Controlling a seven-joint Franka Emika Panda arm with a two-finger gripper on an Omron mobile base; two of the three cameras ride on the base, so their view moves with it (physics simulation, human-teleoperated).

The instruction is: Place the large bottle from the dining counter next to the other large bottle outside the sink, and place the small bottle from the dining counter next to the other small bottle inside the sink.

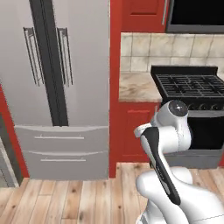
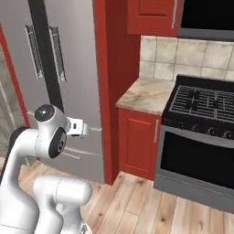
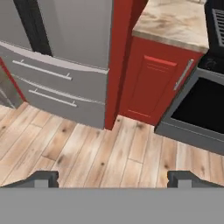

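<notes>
Arm (image 1: 168,144) is folded up tight above its base, elbow high. Pincer (image 3: 113,178) is spread wide with nothing in it, aimed down at the wood floor (image 3: 87,148) by the fridge (image 1: 57,87), red cabinet (image 3: 153,89) and stove (image 2: 201,132). Can't spot either bottle.

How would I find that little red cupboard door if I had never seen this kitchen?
Start at the tall grey fridge and the black stove. Between them a short marbled counter sits over one red cabinet door. It is the low red door with a slim vertical silver handle on its stove side, unlike the fridge drawers' horizontal handles.
</notes>
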